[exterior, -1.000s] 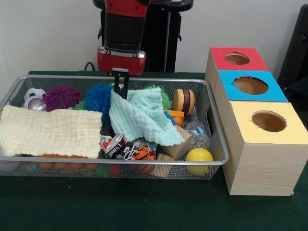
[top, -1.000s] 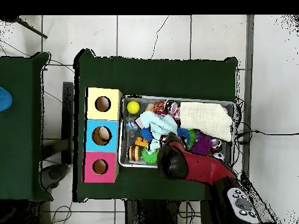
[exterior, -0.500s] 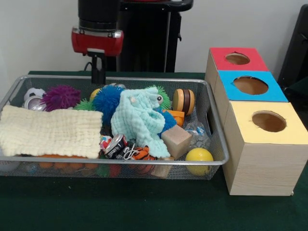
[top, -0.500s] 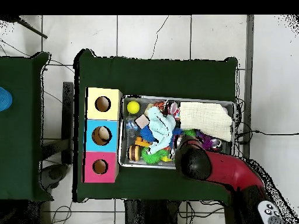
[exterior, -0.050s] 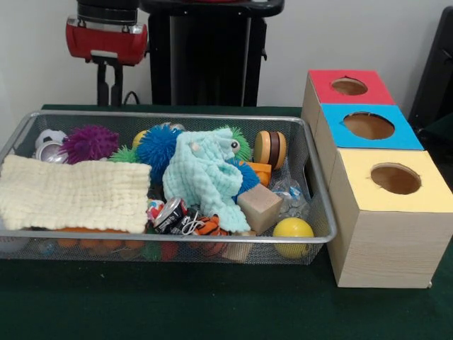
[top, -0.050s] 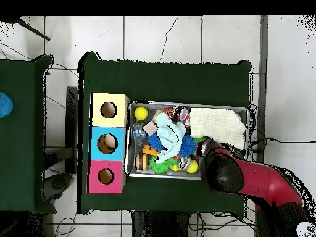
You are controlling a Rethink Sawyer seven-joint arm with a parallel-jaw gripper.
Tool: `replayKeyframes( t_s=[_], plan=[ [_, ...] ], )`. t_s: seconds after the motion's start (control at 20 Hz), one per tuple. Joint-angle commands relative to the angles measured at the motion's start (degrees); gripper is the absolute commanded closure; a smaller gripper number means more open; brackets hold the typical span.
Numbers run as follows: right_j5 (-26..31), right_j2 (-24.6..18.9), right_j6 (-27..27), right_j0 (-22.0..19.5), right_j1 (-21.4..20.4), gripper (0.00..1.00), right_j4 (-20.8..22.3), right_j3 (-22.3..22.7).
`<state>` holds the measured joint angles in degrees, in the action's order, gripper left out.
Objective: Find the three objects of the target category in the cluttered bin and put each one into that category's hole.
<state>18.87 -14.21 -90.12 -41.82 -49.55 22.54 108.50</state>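
One gripper (exterior, -0.050s: 110, 83), your Sawyer's, hangs empty with fingers slightly parted at eleven o'clock above the wire bin (exterior, -0.050s: 320, 212), near the purple spiky ball (exterior, -0.050s: 90, 143).

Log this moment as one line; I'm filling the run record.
phase: searching | gripper: above bin's far rim, holding nothing | mint cloth: heaped in bin | holes: none filled

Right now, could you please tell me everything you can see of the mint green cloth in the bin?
The mint green cloth looks like soft, waffle-textured fabric. It lies crumpled in a heap near the middle of the wire bin, draped over the blue spiky ball, one corner trailing down towards the wooden cube. Nothing holds it; the gripper hangs apart, above the bin's far left rim.
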Motion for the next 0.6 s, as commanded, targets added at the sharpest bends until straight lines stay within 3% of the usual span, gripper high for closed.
replayKeyframes(
  t_s=[0.05,0.15,0.25,0.35,0.6],
  plan=[
    [8.57,-7.55,7.72,-0.72,0.04,0.00,1.90,-1.72],
    [7.05,-7.37,4.71,-0.39,0.48,0.00,0.94,-1.38],
    [10.38,-4.49,1.52,1.94,0.76,0.00,-0.21,-2.08],
    [12.08,-4.48,0.73,2.56,0.64,0.00,-1.39,-1.86],
    [10.13,-4.30,-2.32,3.55,1.34,0.00,-2.89,-0.76]
  ],
)
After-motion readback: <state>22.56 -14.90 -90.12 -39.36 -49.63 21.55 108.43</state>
